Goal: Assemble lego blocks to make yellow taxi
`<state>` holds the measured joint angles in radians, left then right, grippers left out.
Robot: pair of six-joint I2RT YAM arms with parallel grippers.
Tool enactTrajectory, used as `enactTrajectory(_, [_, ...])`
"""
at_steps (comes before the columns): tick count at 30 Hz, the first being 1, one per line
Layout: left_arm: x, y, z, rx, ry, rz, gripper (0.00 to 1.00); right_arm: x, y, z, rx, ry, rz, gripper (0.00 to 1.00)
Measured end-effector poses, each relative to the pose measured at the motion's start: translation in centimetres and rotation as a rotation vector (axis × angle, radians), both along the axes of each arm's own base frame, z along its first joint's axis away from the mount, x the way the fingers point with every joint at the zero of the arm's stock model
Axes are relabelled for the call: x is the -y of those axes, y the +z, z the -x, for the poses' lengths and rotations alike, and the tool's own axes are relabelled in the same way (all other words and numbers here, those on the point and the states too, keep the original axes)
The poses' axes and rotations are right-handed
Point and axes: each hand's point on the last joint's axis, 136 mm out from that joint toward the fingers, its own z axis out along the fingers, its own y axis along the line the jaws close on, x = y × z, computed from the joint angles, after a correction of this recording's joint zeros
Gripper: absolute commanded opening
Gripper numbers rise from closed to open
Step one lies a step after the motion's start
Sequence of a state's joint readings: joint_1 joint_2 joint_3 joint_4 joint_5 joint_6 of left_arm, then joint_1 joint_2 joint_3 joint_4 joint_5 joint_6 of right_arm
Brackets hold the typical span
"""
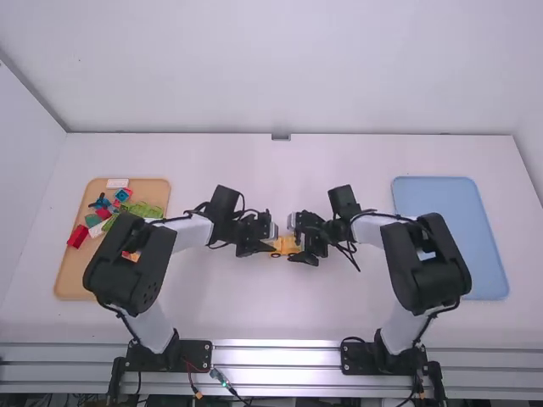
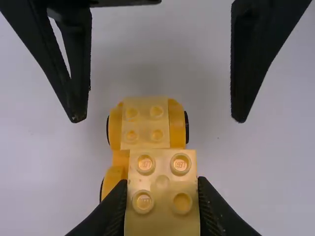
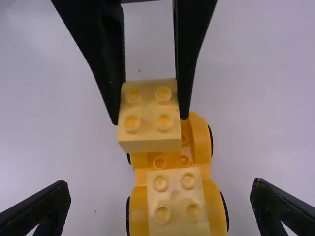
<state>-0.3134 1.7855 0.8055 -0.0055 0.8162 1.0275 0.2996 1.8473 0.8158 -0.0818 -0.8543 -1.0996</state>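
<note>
We find the left gripper (image 2: 162,186) pinching a yellow block (image 3: 149,115) between its fingers, narrowed to the block's width, studs facing up. The right gripper (image 3: 160,186) has its fingers wide, one on either side of the car base (image 3: 201,142), holding nothing.

Step in hand, in our judgement: placing a further body block. The next move calls for lining the held block up over the bare studs, lowering it squarely and pressing; the right gripper could close to steady the base. A crooked press may tip or slide the base.

The taxi, part-built, sits upright at the centre of the high view's frame. We note a deep yellow base with rounded fenders, dark wheels (image 3: 225,210) and one paler yellow block (image 3: 176,209) seated at the end nearer the right arm.

Further out, a wooden tray (image 1: 75,278) of mixed blocks lies at the frame's left, a blue tray (image 1: 450,242) at its right.
</note>
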Motion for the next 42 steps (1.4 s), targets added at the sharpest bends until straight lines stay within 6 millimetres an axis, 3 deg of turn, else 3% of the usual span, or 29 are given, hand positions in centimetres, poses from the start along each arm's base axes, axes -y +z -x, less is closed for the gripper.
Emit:
enactTrajectory(5, [0.0, 0.0, 0.1, -0.024, 0.014, 0.006, 0.1, 0.2, -1.4, -0.8, 0.027, -0.011, -0.015, 0.96])
enactTrajectory(11, [0.1, 0.1, 0.1, -0.039, 0.022, 0.012, 0.1, 0.1, -3.2, -0.4, 0.043, -0.015, -0.051, 0.93])
enactTrajectory(20, [0.1, -0.1, 0.0, 0.002, 0.02, 0.028, 0.09, 0.0, -3.3, -0.1, 0.078, -0.028, -0.083, 0.85])
enactTrajectory(23, [0.0, -0.5, 0.4, 0.0, 0.02, 0.027, 0.09, -0.2, -3.3, 0.1, 0.067, -0.026, -0.083, 0.63])
enactTrajectory(28, [0.0, -0.5, 0.3, 0.008, 0.021, 0.03, 0.09, -0.3, -3.2, 0.2, 0.058, -0.026, -0.09, 0.53])
enactTrajectory(42, [-0.1, -1.1, -0.1, 0.023, 0.031, 0.017, 0.06, -0.3, -3.3, 0.7, 0.024, -0.012, -0.083, 0.52])
